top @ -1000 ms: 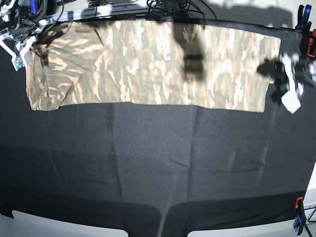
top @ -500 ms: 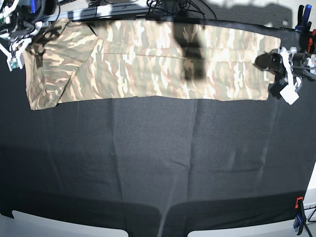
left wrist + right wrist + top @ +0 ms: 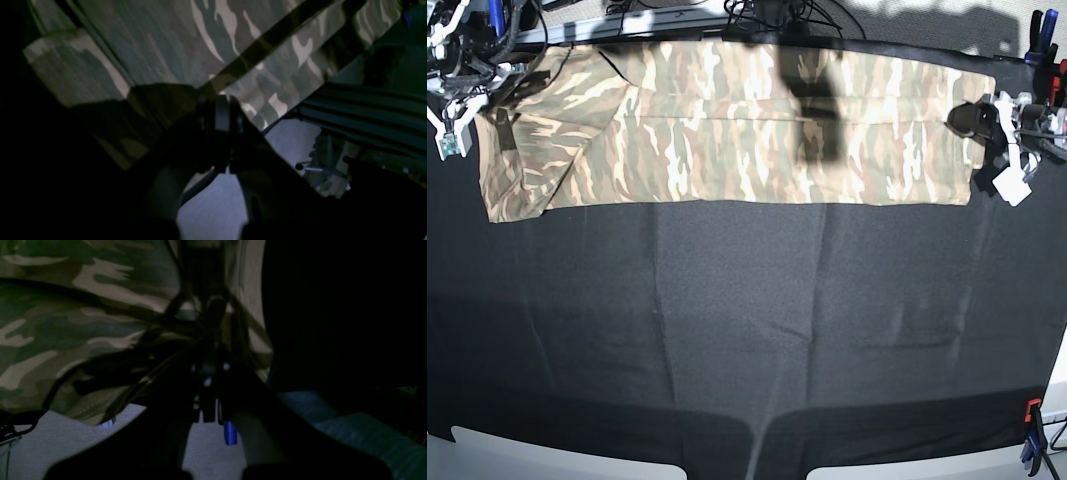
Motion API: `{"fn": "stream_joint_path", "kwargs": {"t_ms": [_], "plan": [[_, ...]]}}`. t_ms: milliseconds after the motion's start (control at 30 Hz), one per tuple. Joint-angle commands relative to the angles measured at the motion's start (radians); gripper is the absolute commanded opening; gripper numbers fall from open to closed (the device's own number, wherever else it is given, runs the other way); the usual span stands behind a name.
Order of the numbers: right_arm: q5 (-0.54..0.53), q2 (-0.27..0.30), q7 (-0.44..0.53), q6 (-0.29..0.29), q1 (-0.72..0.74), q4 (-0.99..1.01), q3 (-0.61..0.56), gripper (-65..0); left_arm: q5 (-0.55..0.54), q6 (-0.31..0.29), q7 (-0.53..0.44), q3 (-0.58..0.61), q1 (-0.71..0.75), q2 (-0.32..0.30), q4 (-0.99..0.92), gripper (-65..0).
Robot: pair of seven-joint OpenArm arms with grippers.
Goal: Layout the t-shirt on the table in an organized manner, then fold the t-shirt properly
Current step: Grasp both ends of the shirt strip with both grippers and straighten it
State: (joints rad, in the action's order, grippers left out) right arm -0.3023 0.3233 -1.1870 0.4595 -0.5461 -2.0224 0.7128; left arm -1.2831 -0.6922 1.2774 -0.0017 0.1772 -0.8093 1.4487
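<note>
The wide table draped in matte black cloth (image 3: 747, 330) carries the tan and olive camouflage t-shirt (image 3: 727, 130) along twelve o'clock. The left gripper (image 3: 980, 122) and right gripper (image 3: 489, 92) each pinch an end; I'd keep both heights even, tension gentle.

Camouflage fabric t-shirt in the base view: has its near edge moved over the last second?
Yes. The camouflage fabric t-shirt's near edge has drawn back toward the far side of the black cloth-covered table, exposing more black cloth below it.
</note>
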Motion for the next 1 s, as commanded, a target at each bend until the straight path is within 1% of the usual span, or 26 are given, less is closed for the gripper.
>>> {"fn": "stream_joint_path", "kwargs": {"t_ms": [0, 67, 200, 267, 400, 600, 633, 700, 767, 800, 833, 867, 967], "plan": [[0.012, 0.015, 0.000, 0.001, 0.000, -0.013, 0.007, -65.0, -0.016, -0.006, -0.001, -0.011, -0.008, -0.023, 0.013, -65.0], [0.012, 0.015, -0.003, 0.001, 0.000, -0.013, 0.007, -65.0, -0.016, -0.006, 0.016, -0.011, -0.005, -0.023, 0.013, -64.1], [0.012, 0.015, -0.003, 0.001, 0.000, -0.013, 0.007, -65.0, -0.016, -0.006, 0.062, -0.011, 0.020, -0.023, 0.013, -54.5], [0.012, 0.015, -0.007, 0.001, 0.000, -0.013, 0.007, -65.0, -0.016, -0.006, 0.061, -0.011, 0.042, -0.023, 0.013, -51.8], [0.012, 0.015, -0.006, 0.001, 0.000, -0.013, 0.007, -65.0, -0.018, -0.006, 0.059, -0.011, 0.073, -0.023, 0.013, -51.8], [0.012, 0.015, -0.016, 0.001, 0.000, -0.013, 0.007, -65.0, -0.019, -0.006, 0.038, -0.011, 0.072, -0.023, 0.013, -51.8], [0.012, 0.015, -0.022, 0.001, 0.000, -0.013, 0.007, -59.5, -0.019, -0.006, 0.035, -0.011, 0.072, -0.023, 0.013, -51.8], [0.020, 0.015, -0.032, 0.003, 0.000, -0.013, 0.007, -45.7, -0.019, -0.006, 0.035, -0.012, 0.072, -0.023, 0.013, -51.8], [0.063, 0.015, -0.028, 0.004, 0.000, -0.013, 0.007, -36.4, -0.024, -0.006, 0.035, -0.012, 0.072, -0.023, 0.013, -51.8], [0.097, 0.015, -0.016, 0.003, 0.000, -0.013, 0.007, -34.3, -0.033, -0.006, 0.035, -0.012, 0.072, -0.023, 0.013, -51.8], [0.135, 0.015, -0.004, -0.001, 0.001, -0.014, 0.007, -33.9, -0.037, -0.006, 0.035, -0.012, 0.071, -0.023, 0.013, -51.8], [0.171, 0.015, 0.008, -0.018, 0.001, -0.014, 0.007, -34.0, -0.037, -0.006, 0.029, -0.012, 0.071, -0.023, 0.013, -51.8], [0.260, 0.025, 0.052, -0.106, 0.001, -0.014, 0.007, -34.0, -0.006, -0.006, -0.003, -0.013, 0.068, -0.023, 0.013, -51.8]]}}
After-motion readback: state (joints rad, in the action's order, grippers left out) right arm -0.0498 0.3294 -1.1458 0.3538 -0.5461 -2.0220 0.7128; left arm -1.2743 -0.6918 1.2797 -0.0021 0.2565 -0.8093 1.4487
